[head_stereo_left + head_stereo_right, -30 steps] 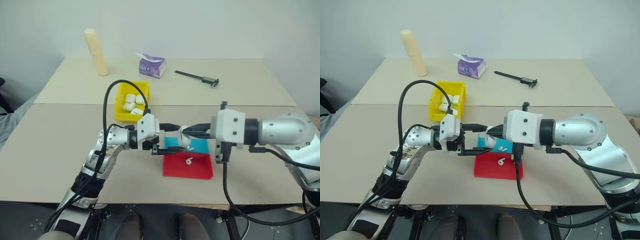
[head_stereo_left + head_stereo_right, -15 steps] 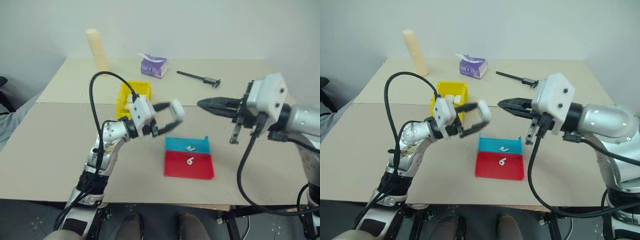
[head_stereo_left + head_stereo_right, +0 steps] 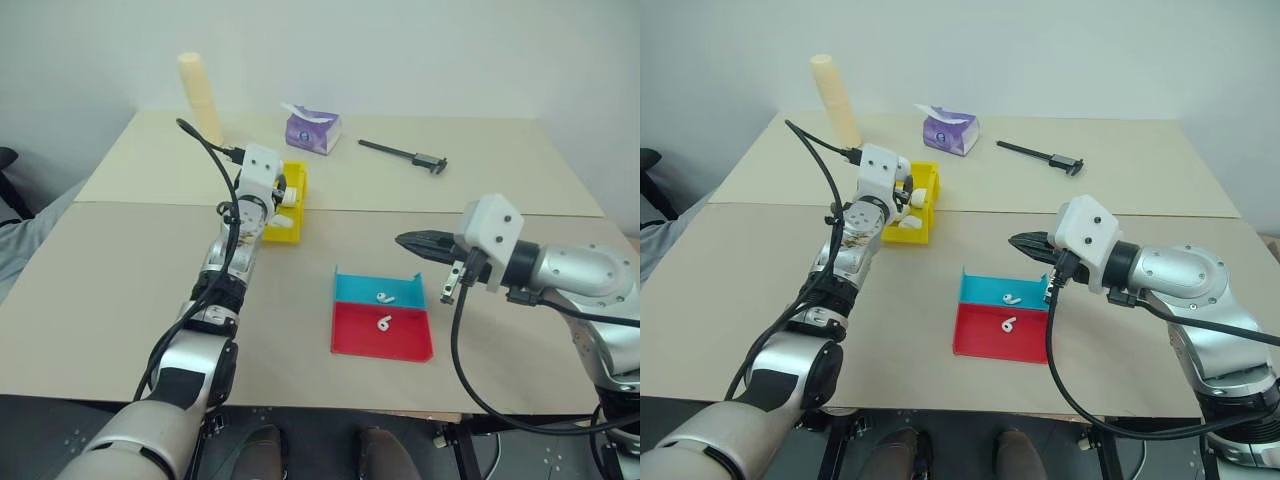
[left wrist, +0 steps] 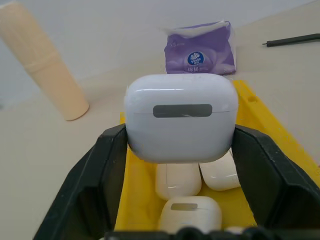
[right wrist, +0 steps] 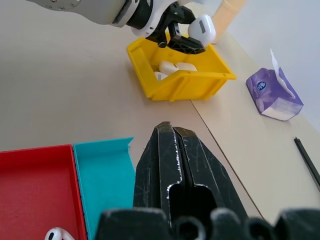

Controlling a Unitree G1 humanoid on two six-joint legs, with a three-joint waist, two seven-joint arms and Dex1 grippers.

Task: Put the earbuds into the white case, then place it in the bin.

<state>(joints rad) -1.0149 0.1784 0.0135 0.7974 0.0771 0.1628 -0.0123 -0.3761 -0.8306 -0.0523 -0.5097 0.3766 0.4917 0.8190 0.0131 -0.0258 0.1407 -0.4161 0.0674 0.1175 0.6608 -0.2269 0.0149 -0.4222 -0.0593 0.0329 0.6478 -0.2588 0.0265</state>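
A purple tissue pack (image 3: 311, 131) lies at the far side of the bench (image 3: 100, 300), between a tall cream cylinder (image 3: 200, 98) and a black caliper (image 3: 405, 154). A red-and-blue tray (image 3: 382, 326) lies nearer.

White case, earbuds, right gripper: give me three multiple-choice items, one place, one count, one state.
1. Where is the white case?
A on the table
B over the yellow bin, at the left gripper
C beside the tissue pack
2. Earbuds lying in the tray?
A one
B two
C four
3. Right gripper?
A shut, empty
B open
C shut on an earbud

1B: the bin shows right below the case.
2B: one earbud in the blue half, one in the red.
3A: jaws pressed together, nothing between.
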